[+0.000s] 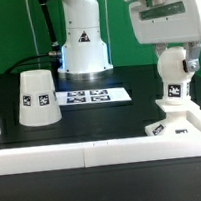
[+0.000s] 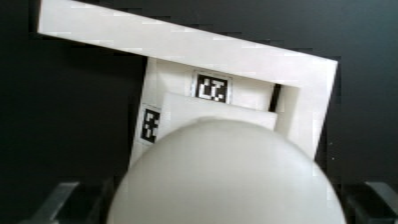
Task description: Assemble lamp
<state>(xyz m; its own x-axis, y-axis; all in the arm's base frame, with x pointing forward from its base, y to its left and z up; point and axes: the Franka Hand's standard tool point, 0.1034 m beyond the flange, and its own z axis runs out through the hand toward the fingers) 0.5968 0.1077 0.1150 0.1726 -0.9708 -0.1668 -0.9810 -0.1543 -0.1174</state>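
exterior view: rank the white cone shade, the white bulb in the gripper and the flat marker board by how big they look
1. White cone shade, nearest the camera.
2. Flat marker board.
3. White bulb; close to the board, so unsure.

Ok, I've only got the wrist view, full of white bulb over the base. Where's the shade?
Observer: The white truncated-cone plastic shade stands on the black table at the exterior view's left.
Operator: Is the bulb upright?
Observer: Yes; the white ball-shaped plastic bulb is upright in the end effector, stem down over the flat angular white base.
Operator: Between shade and base?
Observer: The marker board lies flat there.
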